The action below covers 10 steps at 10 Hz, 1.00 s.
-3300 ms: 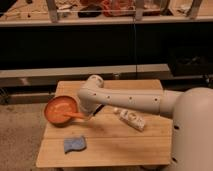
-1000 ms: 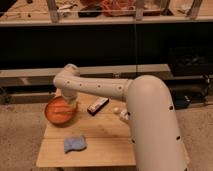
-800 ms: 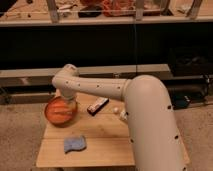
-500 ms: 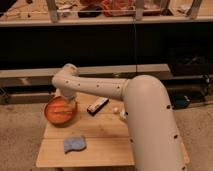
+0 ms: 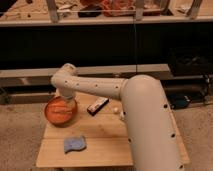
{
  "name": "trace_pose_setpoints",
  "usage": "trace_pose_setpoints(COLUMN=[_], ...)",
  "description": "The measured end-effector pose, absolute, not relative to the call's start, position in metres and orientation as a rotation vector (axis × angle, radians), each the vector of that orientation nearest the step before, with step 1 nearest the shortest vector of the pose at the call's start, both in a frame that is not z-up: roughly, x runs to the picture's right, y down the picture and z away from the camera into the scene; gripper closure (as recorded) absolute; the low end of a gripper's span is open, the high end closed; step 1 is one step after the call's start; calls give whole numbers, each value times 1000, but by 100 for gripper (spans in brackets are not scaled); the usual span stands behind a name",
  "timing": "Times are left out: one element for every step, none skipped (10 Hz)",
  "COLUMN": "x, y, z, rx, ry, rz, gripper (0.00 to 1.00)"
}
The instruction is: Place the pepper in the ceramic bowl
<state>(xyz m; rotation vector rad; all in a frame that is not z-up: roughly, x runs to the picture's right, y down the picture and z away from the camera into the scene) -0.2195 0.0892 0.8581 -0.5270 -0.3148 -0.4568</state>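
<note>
Reaching to the 9 o'clock side of the wooden table (image 5: 100, 145), the arm sets the gripper (image 5: 64, 102) directly over the ceramic bowl (image 5: 60, 111). The pepper (image 5: 61, 108) appears as a pale orange streak inside the bowl, though whether it rests free or is still gripped cannot be told. Placement is judged nearly complete; confirmed release and retreat remain. A blue cloth (image 5: 74, 144) lies at 6 o'clock of the bowl; a dark bar (image 5: 98, 106) lies at 3 o'clock.
</note>
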Motion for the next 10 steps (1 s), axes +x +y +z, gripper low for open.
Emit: trace_pose_setpoints(x=[-221, -223, -223, -222, -223, -224, -226, -227, -229, -229], y=[89, 90, 89, 88, 88, 88, 88, 88, 88, 88], z=[858, 859, 859, 860, 861, 862, 862, 863, 863, 864], rx=[-527, -528, -527, -527, -526, -527, -526, -526, -526, -527], ry=[-315, -317, -316, -315, -314, -314, -314, -313, -314, -314], rz=[-458, -460, -458, -457, -457, -457, -458, -458, -460, -459], gripper=[69, 57, 49, 40, 31, 24, 24, 27, 27, 26])
